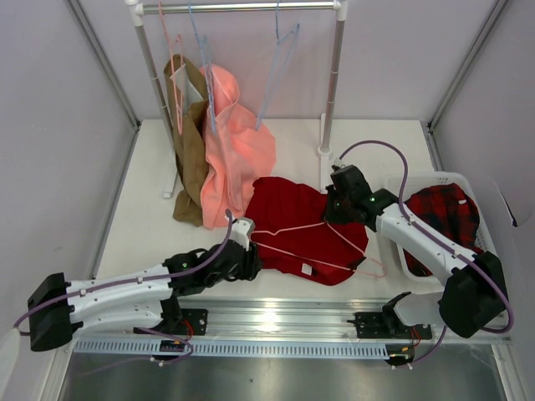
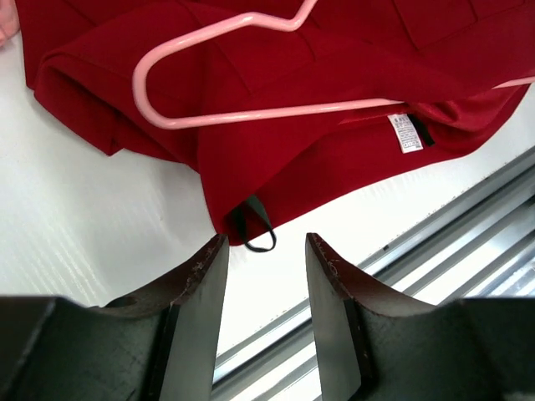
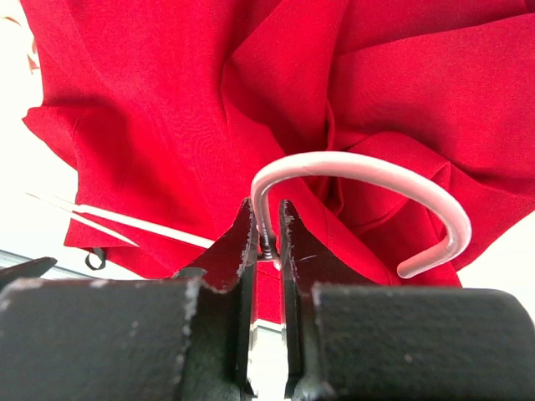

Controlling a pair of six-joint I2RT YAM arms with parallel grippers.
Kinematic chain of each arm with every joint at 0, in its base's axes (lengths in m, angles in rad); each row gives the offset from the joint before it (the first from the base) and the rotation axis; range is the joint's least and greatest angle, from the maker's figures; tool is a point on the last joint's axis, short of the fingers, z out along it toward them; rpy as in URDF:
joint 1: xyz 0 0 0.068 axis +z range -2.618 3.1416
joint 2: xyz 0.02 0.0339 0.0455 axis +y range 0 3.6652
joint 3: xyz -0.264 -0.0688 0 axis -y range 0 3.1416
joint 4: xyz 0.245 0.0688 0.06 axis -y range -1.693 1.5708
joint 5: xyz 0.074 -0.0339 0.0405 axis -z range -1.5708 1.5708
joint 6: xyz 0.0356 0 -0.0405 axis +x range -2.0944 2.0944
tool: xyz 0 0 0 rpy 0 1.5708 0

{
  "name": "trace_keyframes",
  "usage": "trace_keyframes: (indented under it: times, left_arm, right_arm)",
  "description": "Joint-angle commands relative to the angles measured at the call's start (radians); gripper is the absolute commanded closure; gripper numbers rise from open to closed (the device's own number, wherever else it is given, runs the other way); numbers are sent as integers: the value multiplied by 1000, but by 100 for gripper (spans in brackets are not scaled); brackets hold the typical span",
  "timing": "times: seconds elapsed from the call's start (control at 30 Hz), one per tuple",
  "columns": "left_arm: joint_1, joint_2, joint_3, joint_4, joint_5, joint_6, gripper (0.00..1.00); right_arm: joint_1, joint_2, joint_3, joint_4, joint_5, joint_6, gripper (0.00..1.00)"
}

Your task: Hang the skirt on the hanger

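**Hanger gripped; skirt not yet hung**

The skirt (image 1: 292, 205) lies rumpled on the table (image 1: 142, 225). The hanger's right end is threaded through it; the left end is still free on top. The right gripper (image 3: 266, 219) is pinched on the wire at the foot of the hook. The left gripper (image 2: 266, 249) is spread and empty, just short of the skirt's near edge (a black loop (image 2: 255, 232) pokes out there).

Assessed step: steadying the hanger. The next move likely requires the left claw to take that edge and work it over the hanger's rounded corner.
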Motion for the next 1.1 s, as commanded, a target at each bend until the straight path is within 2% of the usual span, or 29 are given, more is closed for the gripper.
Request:
trace_keyframes:
  times: [0.0,0.3,0.67,0.9,1.07]
  left_arm:
    - [-35,54,75,-7,-83,14,52]
    - [-49,186,135,-33,-95,9,53]
    - [-54,274,156,11,-70,2,56]
    - [-57,295,174,31,-60,9,57]
    - [-60,286,188,-11,-89,5,57]
  right_arm:
    - [3,9,52,0,42,12,100]
    - [3,12,57,0,41,8,100]
    - [3,14,58,1,36,6,100]
    - [3,15,57,1,35,5,100]
    - [3,15,57,1,36,5,100]
